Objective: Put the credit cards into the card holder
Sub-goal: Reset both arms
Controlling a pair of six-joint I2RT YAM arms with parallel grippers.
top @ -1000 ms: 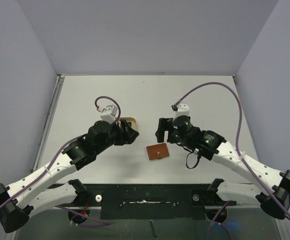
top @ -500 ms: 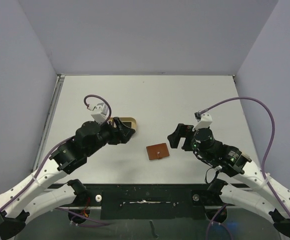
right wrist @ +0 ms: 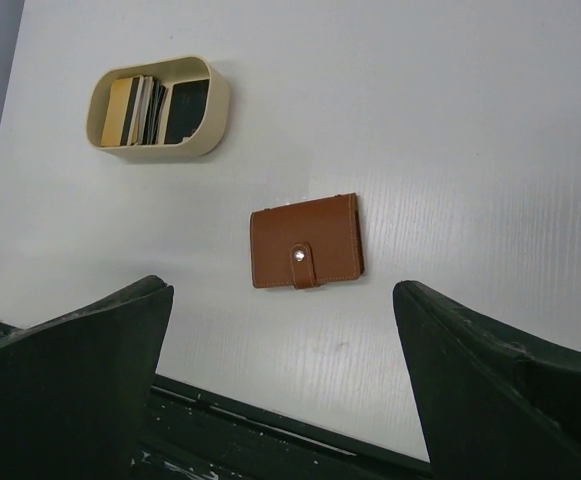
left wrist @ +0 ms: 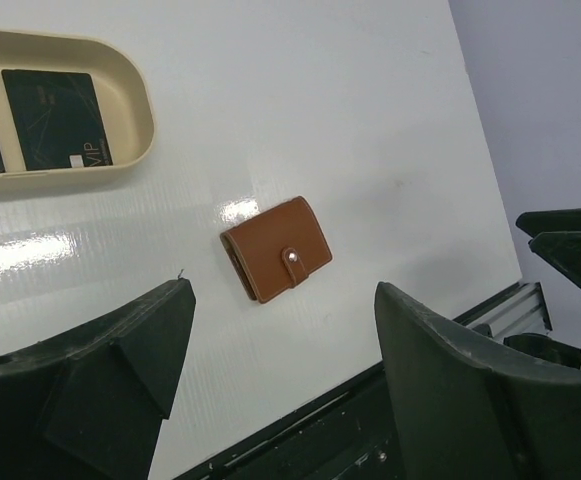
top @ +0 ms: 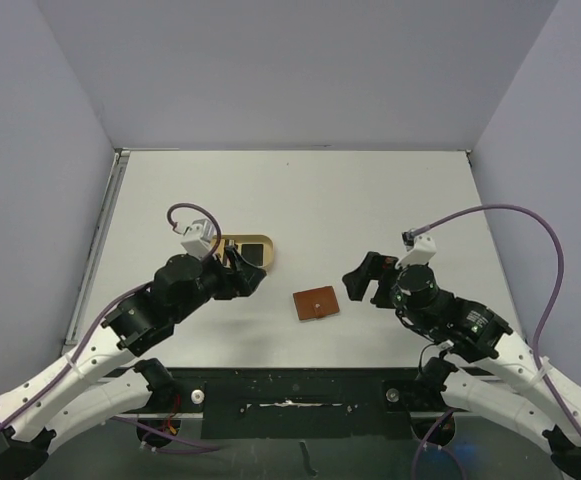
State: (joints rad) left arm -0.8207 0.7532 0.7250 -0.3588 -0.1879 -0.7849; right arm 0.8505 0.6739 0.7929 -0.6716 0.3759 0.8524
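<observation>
Credit cards [right wrist: 155,108] fill tray [right wrist: 222,110], clearest from right wrist; left fingers [left wrist: 90,370], right fingers [right wrist: 70,370] wide.

A robotics lab work cell: a white tabletop [top: 370,200] boxed in by plain lilac-grey panels [top: 290,70], with the cabled left arm [top: 175,290] and right arm [top: 460,325] bolted to a black rail [top: 290,390] along its near edge

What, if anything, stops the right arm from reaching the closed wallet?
Likely nothing, so yes: the right gripper is open, and the wallet lies flat on the table just beside it, nothing between them.
</observation>
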